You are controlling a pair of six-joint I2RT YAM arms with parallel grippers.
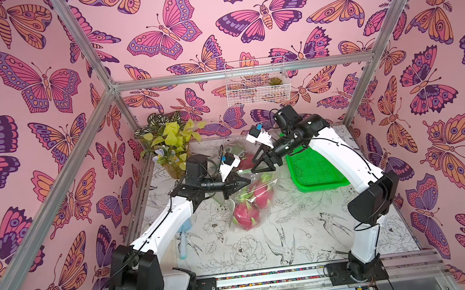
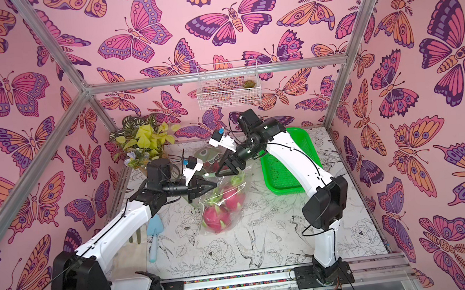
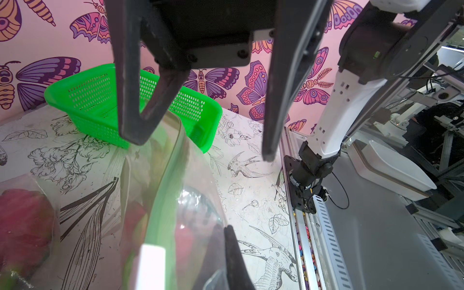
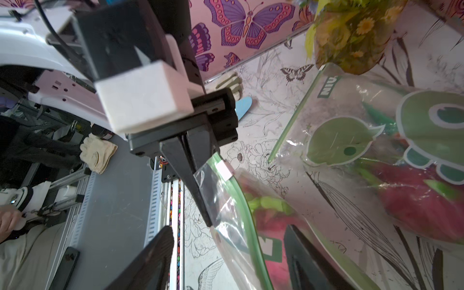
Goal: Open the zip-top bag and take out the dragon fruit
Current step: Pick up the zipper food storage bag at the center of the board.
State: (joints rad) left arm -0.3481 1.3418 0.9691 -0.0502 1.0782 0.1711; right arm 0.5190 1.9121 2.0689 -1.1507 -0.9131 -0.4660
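Working the opening step: left gripper (image 1: pixel 244 183) is clamped on the top corner of the clear zip-top plastic bag with green seal strip (image 1: pixel 264 182). Right gripper (image 1: pixel 261 168) hangs spread-jawed just above its mouth at 12 o'clock. Inside lie magenta green-scaled dragon fruit (image 1: pixel 246 217). Next, I judge: right pinches the far lip and pulls toward 3 o'clock, where the green perforated plastic basket (image 1: pixel 313 172) crowds. Free table (image 1: pixel 308 232) lies at 6.

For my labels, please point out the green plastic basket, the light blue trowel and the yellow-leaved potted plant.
Green plastic basket (image 1: pixel 323 185): a top view, front rim.
Light blue trowel (image 2: pixel 154 225): a top view, blade.
Yellow-leaved potted plant (image 1: pixel 172 135): a top view, yellow leaf.
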